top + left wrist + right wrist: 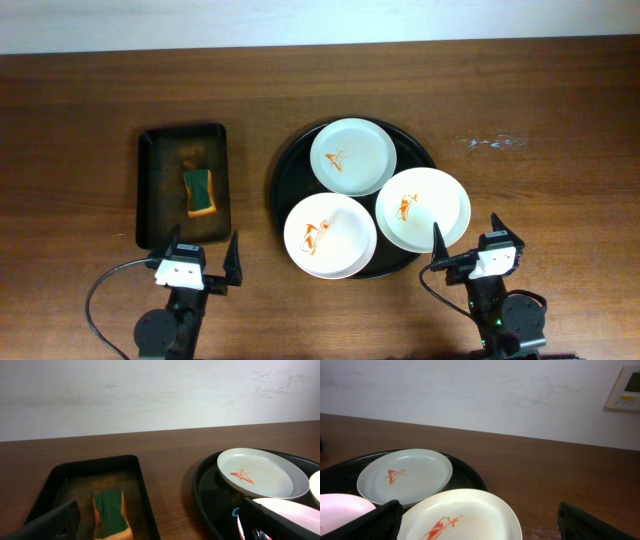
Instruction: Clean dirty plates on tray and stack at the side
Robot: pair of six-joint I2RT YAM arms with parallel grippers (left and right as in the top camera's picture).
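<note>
Three white plates with orange sauce smears lie on the round black tray point(285, 170): one at the back point(352, 156), one front left point(329, 235), one front right point(422, 208). My left gripper point(203, 257) is open and empty near the table's front edge, in front of the rectangular tray. My right gripper point(470, 240) is open and empty, just in front of the front-right plate point(465, 515). The back plate shows in the left wrist view point(262, 472) and the right wrist view point(405, 475).
A rectangular dark tray point(155, 180) at the left holds a green and orange sponge point(199, 190), also seen in the left wrist view point(111, 514). A white smudge point(490, 142) marks the wood at the right. A pale wall runs behind the table.
</note>
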